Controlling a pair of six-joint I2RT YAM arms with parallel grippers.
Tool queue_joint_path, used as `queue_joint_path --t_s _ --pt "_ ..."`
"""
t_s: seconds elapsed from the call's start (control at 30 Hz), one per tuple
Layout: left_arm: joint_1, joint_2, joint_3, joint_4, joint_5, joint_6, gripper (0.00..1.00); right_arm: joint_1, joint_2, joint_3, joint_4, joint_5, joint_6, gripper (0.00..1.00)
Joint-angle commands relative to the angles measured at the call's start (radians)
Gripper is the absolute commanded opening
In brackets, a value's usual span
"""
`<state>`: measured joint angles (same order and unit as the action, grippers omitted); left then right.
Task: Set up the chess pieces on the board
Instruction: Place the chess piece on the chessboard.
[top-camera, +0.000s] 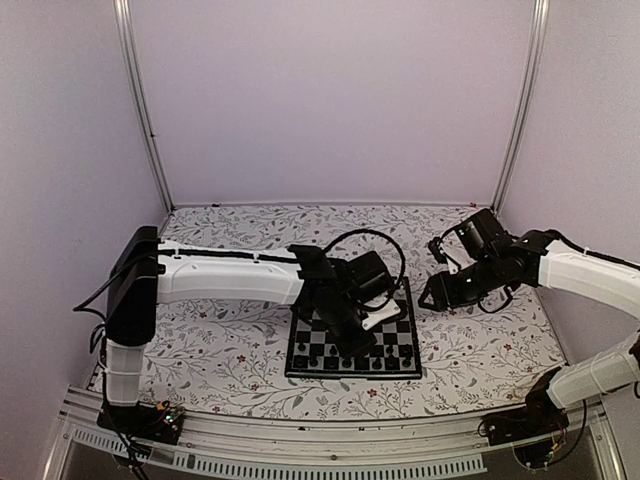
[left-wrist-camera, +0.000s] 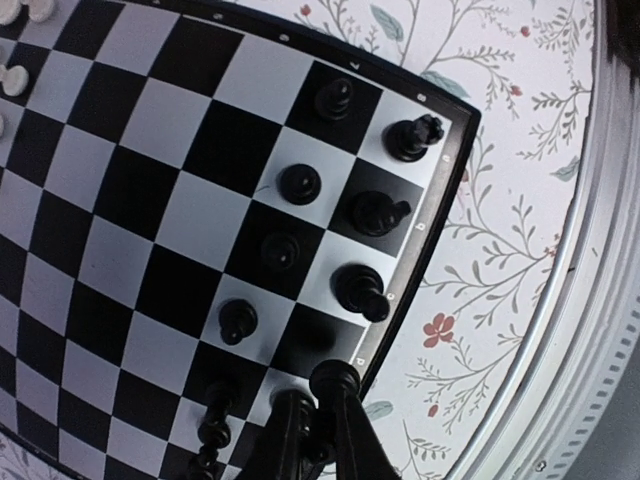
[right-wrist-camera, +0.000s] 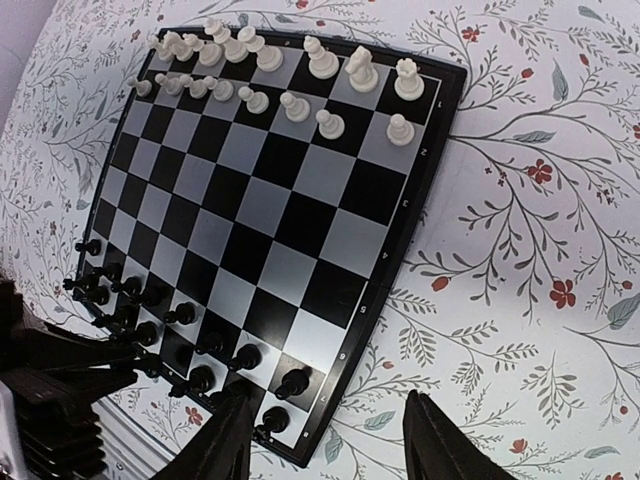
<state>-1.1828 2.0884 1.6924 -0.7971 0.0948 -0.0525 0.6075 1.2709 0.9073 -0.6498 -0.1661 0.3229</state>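
Floral table cover (top-camera: 230, 350), spread beneath the board (right-wrist-camera: 290, 225) on every side; the board itself, in black and silvery-grey checks, lay flat. Left gripper (left-wrist-camera: 330, 400), over the middle of the board's near edge, was closed on a black piece (left-wrist-camera: 335, 378) in the rim-side row; right gripper (right-wrist-camera: 330, 400), just off the board's right edge, had its jaws apart with nothing between them. White pieces (right-wrist-camera: 322, 62) stood in two rows along the board's far edge, black pieces (right-wrist-camera: 245, 357) along its near edge
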Motion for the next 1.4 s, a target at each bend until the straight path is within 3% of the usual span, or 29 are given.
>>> queue_joint_path --t_s 0.0,0.6,1.1,1.37 --pt "-0.038 0.037 0.052 -0.022 -0.059 0.014 0.12 -0.006 -0.037 -0.017 -0.014 0.011 0.009 0.54" --pt "-0.055 0.073 0.07 -0.036 -0.142 -0.004 0.12 -0.006 -0.034 -0.025 -0.001 -0.017 0.017 0.54" --pt "-0.055 0.099 0.089 -0.036 -0.106 0.0 0.16 -0.008 -0.032 -0.046 0.009 -0.032 0.028 0.54" --pt "-0.057 0.098 0.09 -0.037 -0.102 -0.005 0.24 -0.006 -0.032 -0.046 0.011 -0.04 0.028 0.54"
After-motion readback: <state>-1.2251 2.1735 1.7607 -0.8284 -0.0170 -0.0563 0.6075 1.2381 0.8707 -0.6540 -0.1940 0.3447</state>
